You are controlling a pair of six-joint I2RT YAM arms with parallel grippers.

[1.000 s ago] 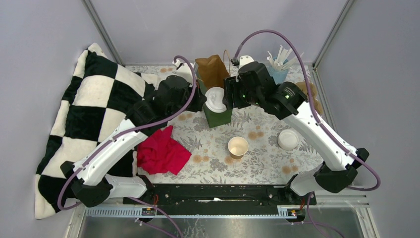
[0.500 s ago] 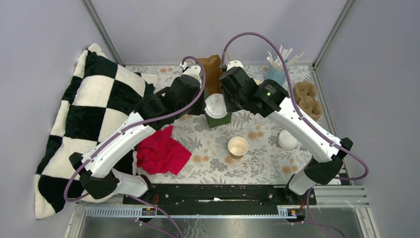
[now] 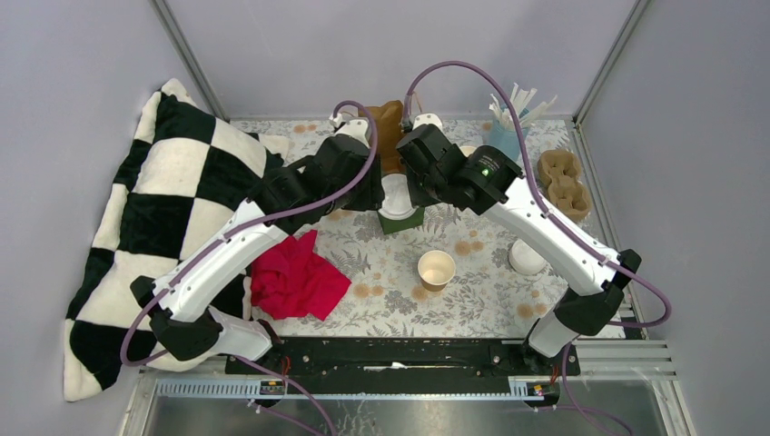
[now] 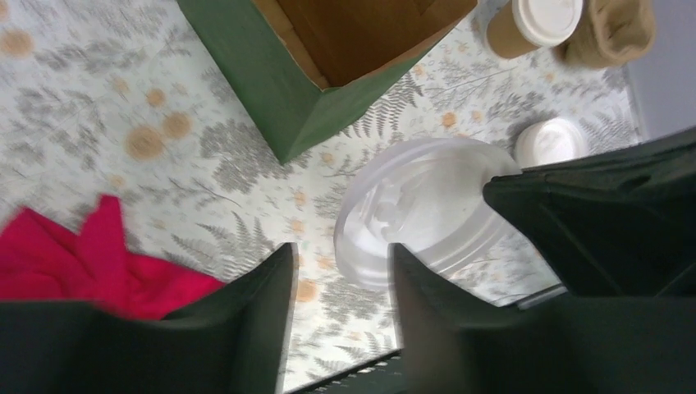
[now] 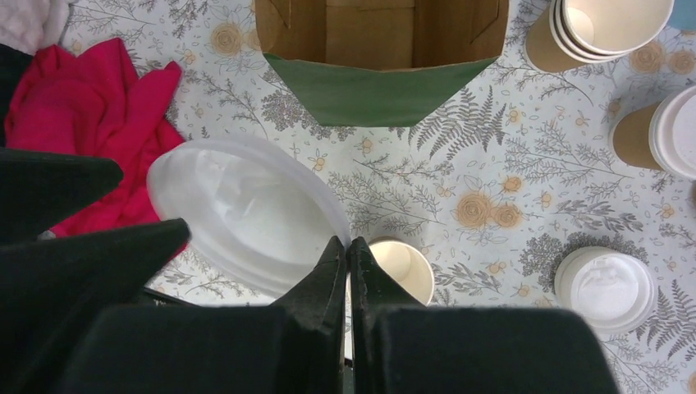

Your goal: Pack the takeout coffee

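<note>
The white plastic lid (image 5: pixel 246 209) had just changed claws: the right gripper (image 5: pixel 345 246) pinched fully closed on its rim as the left gripper (image 4: pixel 341 250) parted its jaws, mid-tabletop beside the green bag (image 5: pixel 377 94). The open kraft cup (image 3: pixel 437 269), nearer the front edge, likely awaited capping.

White arm shells (image 3: pixel 218 263), black joints (image 3: pixel 313 177), black left gripper (image 4: pixel 341 250), black right gripper (image 5: pixel 346 246), looping purple cables (image 3: pixel 454 64)
</note>
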